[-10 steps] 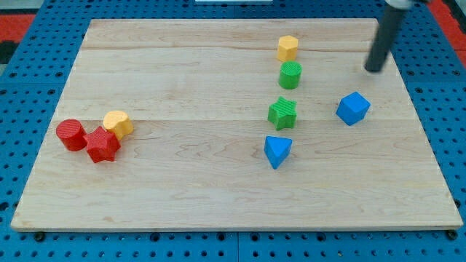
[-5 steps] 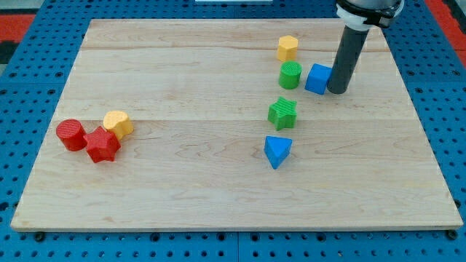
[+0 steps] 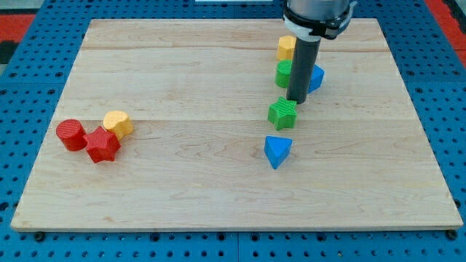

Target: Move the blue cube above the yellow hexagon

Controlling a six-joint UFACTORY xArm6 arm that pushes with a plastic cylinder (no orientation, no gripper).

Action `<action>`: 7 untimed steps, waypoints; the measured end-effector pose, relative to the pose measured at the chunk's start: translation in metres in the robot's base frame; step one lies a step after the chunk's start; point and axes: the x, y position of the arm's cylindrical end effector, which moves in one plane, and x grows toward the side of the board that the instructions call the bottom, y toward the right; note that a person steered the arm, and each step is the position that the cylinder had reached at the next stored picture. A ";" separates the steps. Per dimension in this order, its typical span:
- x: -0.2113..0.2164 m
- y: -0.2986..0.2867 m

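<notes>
The blue cube [image 3: 315, 78] sits right of the green cylinder [image 3: 283, 73], mostly behind my rod. The yellow hexagon [image 3: 285, 48] lies just above the green cylinder, at the view's upper middle right. My tip [image 3: 295, 100] rests below and between the green cylinder and the blue cube, just above the green star [image 3: 282, 113]. The rod hides part of the cylinder, the cube and the hexagon.
A blue triangular block [image 3: 277, 151] lies below the green star. At the view's left, a red cylinder [image 3: 71, 135], a red star [image 3: 103, 144] and a yellow block [image 3: 117, 124] cluster together. The wooden board [image 3: 182, 189] is ringed by blue pegboard.
My tip came to the blue cube, pushed it up and left next to the green cylinder, then moved left and down to between them. The green cylinder has shifted slightly left; the other blocks have not moved.
</notes>
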 end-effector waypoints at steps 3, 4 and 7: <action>-0.051 0.040; -0.063 0.053; -0.112 0.098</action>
